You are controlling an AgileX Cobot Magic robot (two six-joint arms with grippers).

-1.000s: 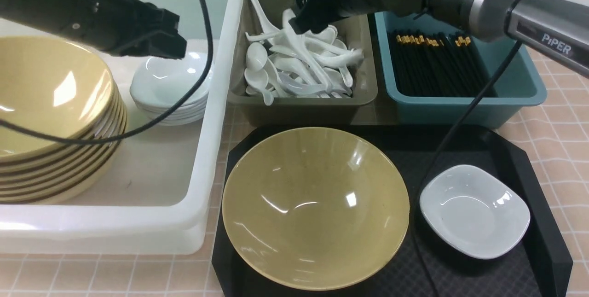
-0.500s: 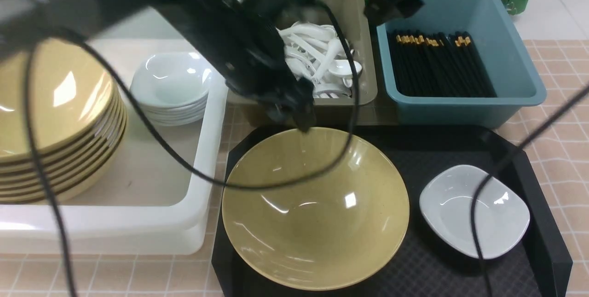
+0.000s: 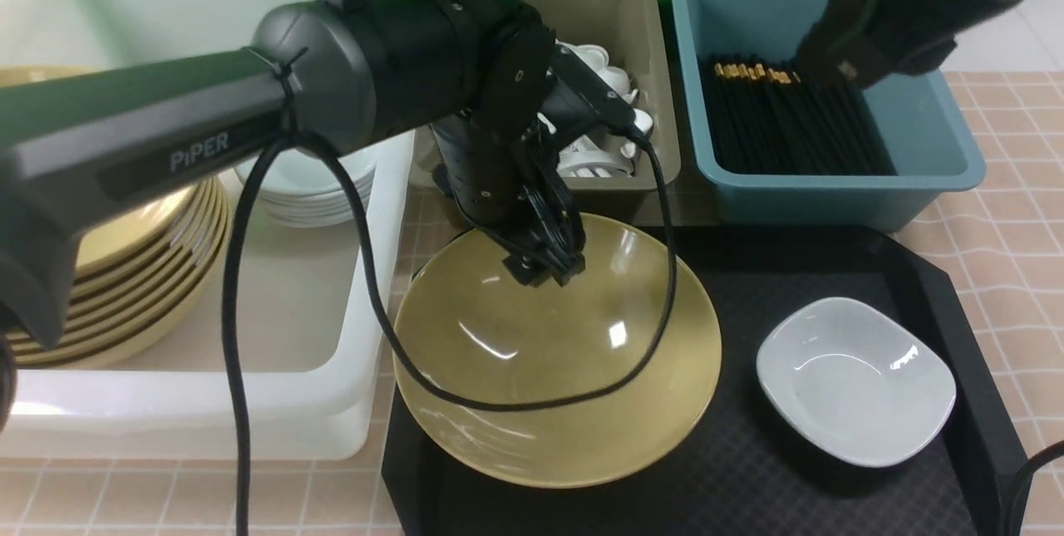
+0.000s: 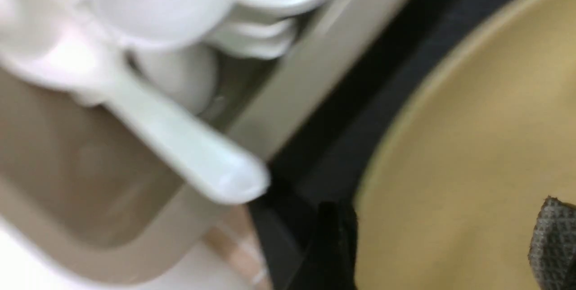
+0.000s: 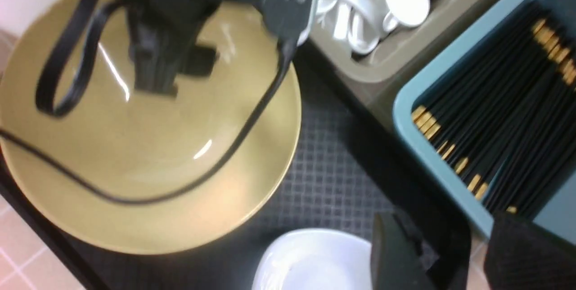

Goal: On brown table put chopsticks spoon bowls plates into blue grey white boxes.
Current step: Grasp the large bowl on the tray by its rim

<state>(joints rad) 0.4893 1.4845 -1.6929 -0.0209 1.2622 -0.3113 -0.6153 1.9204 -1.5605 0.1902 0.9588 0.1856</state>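
Far left: white tub [image 3: 397, 212], holding a stack of bowls [image 3: 150, 291] and, just beside it, a stack of plates [image 3: 307, 202].

Next along: left gripper [image 3: 544, 263], lowered onto the far rim of the loose bowl [image 3: 549, 386], itself seated on the black tray [image 3: 748, 486] beside the tub. Jaws parted and straddling that rim, not clamped.

Centre rear: grey box [image 3: 665, 162] filled with spoons [image 3: 636, 120].

Right rear: blue box [image 3: 931, 137] with chopsticks [image 3: 790, 120] laid lengthwise. Right gripper [image 3: 831, 62] raised near their gold-banded ends, jaws apart, nothing between them.

Front right: single plate [image 3: 856, 378] on the tray, near the loose bowl but not touching. Brown table [image 3: 1022, 212] showing beyond.

Step in hand, as judged: pick-up of the loose bowl for transfer to the tub. Next move:
- Close on the rim.
- Lift clear of the tray lip.
- Carry left over the tub wall.
- Set down on the stack.

Calls for a firm pinch. Glossy, wide and gripped at one edge, so likely to tilt or slip.

View differences:
- Front view: gives the whole layout, and shows the left fingertips over the bowl.
- Left wrist view: blurred, yet shows one finger outside the rim, the padded one inside, and a spoon handle overhanging the grey box edge.
- Right wrist view: alone confirms the right jaws' gap, seen against the tray between plate and blue box. Also shows the left gripper from above.
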